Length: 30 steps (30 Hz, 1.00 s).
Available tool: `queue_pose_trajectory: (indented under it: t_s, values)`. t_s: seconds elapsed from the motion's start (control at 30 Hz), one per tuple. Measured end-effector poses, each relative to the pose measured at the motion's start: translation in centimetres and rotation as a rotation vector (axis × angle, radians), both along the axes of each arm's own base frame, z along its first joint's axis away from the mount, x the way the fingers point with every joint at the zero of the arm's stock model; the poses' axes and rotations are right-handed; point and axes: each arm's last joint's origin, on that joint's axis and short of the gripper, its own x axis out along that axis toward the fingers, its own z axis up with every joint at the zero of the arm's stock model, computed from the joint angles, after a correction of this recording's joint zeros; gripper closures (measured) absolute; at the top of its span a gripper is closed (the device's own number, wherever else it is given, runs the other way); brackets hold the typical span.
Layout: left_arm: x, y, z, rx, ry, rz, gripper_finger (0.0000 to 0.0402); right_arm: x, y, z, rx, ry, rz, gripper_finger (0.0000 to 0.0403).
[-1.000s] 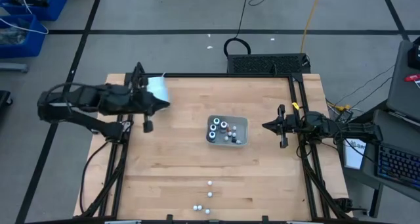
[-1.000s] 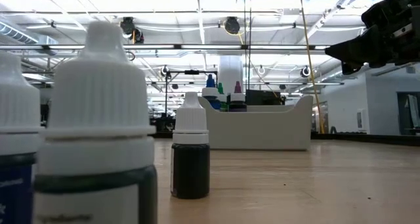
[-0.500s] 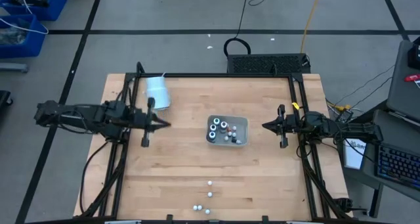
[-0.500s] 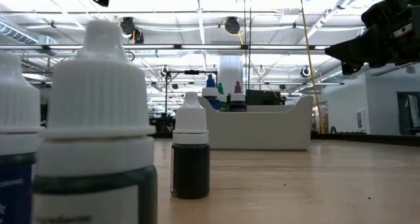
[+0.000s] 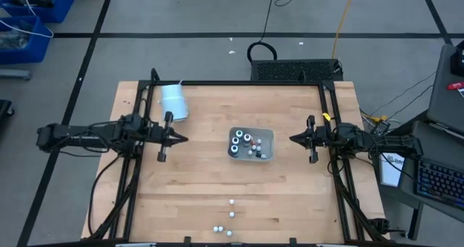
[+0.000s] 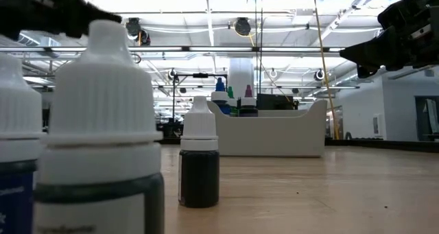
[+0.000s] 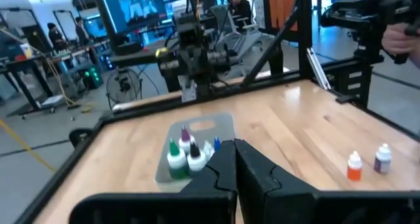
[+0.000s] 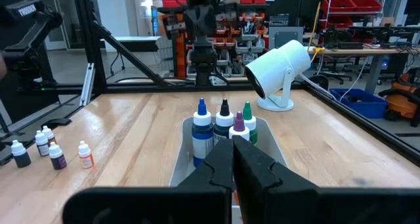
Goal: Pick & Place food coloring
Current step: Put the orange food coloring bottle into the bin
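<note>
Several food coloring bottles [image 8: 223, 127] stand upright in a grey tray [image 5: 265, 137] at the table's middle. More small bottles [image 5: 231, 214] stand loose on the wood near the front edge and loom large in the low view [image 6: 199, 158]. My left gripper [image 5: 181, 137] hovers shut and level left of the tray, pointing at it, nothing between its fingers [image 7: 235, 146]. My right gripper [image 5: 292, 138] hovers shut and level right of the tray, also pointing at it [image 8: 232, 148]. Neither touches a bottle.
A pale blue-white cylindrical lamp stands on a round base at the far left of the table, behind my left gripper. Black frame rails [image 5: 330, 109] run along the table's edges. Bare wood lies between the tray and the loose bottles.
My left arm has sunk and moved slightly toward the table's front edge. Its gripper has tipped to level, now pointing at the tray. The lamp, partly covered before, shows whole. My right arm has kept still.
</note>
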Motion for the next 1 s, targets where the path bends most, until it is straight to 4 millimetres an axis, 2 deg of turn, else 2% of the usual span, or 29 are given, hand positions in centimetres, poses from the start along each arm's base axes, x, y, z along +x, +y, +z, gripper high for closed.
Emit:
queue_pose_trajectory:
  t_s: [0.13, 0.37, 0.53, 0.7, 0.8, 1.0]
  values:
    - [-1.1, 0.0, -1.8, 0.009, -0.021, 0.019, 0.0400, 0.0, 0.0, 0.0, 0.000, 0.000, 0.000, 0.0403]
    - [-2.8, 0.6, -2.5, 0.010, -0.129, 0.019, 0.0400, 0.0, 0.0, 0.0, 0.005, 0.000, 0.000, 0.0403]
    - [-3.0, 1.0, -2.9, -0.072, -0.128, -0.023, 0.0400, 0.0, 0.0, 0.0, 0.005, 0.000, 0.000, 0.0403]
    - [-2.9, 1.5, -3.8, -0.203, -0.123, 0.028, 0.0400, 0.0, 0.0, 0.0, 0.021, 0.000, 0.000, 0.0403]
    - [-2.8, 1.5, -5.0, -0.217, -0.076, 0.036, 0.0400, 0.0, 0.0, 0.0, 0.023, 0.003, -0.001, 0.0403]
    - [-2.9, 1.6, -4.7, -0.192, -0.116, 0.061, 0.0400, 0.2, -0.1, -0.3, 0.024, 0.037, -0.018, 0.0403]
